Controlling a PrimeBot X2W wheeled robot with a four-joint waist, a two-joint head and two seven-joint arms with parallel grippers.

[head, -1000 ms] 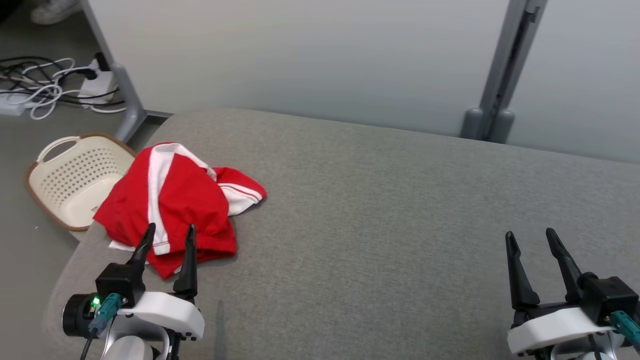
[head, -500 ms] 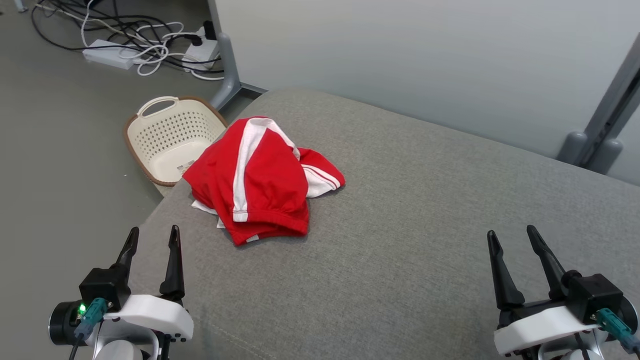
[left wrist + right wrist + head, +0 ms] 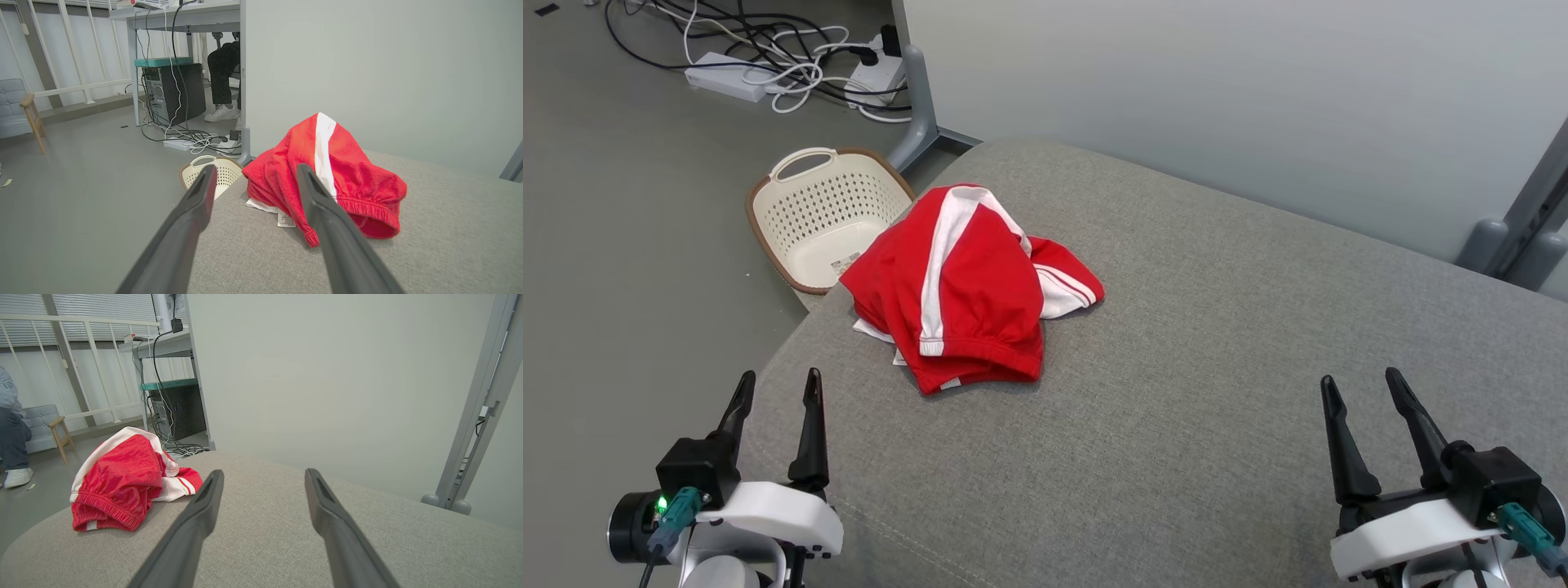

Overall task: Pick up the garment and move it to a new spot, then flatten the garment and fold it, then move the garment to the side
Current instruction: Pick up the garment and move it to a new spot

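Lying crumpled near the grey fabric cushion's (image 3: 1217, 408) left edge, head view, the red-and-white cloth garment (image 3: 968, 294) awaits pickup; left gripper (image 3: 779, 376) and right gripper (image 3: 1361, 376) hang spread, empty. Left wrist view: close ahead, likelier grab. Right wrist view: well apart.

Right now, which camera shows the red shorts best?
Head view: the red shorts lie whole and unblocked on the grey cushion, white stripe up. Left wrist view is closer, but a finger of the left gripper covers part of them. Right wrist view shows them side-on at its left, elastic waistband toward the camera.
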